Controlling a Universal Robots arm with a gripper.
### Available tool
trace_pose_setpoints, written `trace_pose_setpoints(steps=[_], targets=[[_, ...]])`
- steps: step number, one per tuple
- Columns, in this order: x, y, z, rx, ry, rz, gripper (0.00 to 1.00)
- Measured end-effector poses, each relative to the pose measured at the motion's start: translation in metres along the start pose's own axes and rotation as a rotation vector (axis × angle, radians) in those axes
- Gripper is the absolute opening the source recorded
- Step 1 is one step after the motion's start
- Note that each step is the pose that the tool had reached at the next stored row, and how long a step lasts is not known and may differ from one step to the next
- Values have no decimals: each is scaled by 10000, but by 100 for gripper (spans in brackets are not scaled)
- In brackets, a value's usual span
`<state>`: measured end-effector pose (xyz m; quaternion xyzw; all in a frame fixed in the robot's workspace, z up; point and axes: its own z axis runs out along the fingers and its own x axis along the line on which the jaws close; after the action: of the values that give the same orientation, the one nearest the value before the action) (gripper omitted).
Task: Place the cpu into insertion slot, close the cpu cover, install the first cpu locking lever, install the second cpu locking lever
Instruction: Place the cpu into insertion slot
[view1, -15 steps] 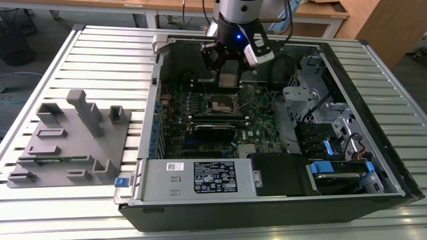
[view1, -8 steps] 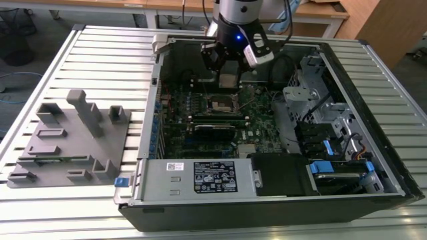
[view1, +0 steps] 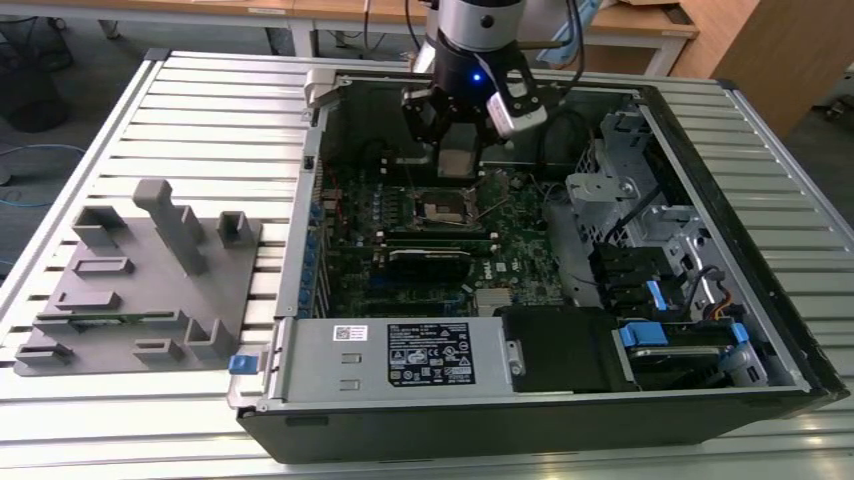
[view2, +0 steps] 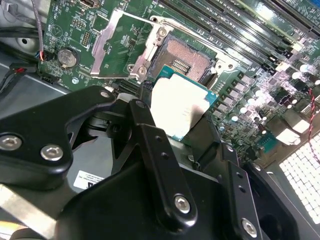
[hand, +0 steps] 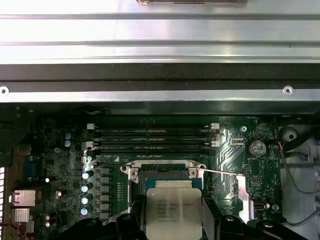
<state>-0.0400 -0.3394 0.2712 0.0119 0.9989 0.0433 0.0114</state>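
Currently: cpu (view2: 177, 102), pinched by two opposite edges between the fingers of the gripper (view2: 175, 120). Its grey metal top faces the wrist cameras. It is held close above the green circuit board (view2: 65, 30) and is not yet seated. Whether it sits level with the socket cannot be told. Insertion slot (view2: 187, 57): open with its contact field bare, lying just past the chip's far edge in both wrist views. In the exterior view the gripper (view1: 457, 165) hangs close over it. Cpu cover (view2: 102, 45): swung back beside the slot, clear of the way down. Memory slots (hand: 152, 131): long black strips beyond the socket, apart from the chip. Computer case (view1: 534, 420): lying open on the slatted tabletop (view1: 200, 100). Handling note, as judgement: the step in hand is placement. The chip wants centring squarely within the silvery rim, with its notches matched to the socket keys. It should go down flat without sliding across the contacts, since a tilted or dragged entry could bend them.
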Motion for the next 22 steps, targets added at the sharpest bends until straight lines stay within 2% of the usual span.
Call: trace_pose_setpoints(steps=[10,16,22], targets=[[-14,-11,23,0,-2,1,54],[-18,-64,27,-1,-2,-1,54],[-13,-79,62,0,-15,-1,54]])
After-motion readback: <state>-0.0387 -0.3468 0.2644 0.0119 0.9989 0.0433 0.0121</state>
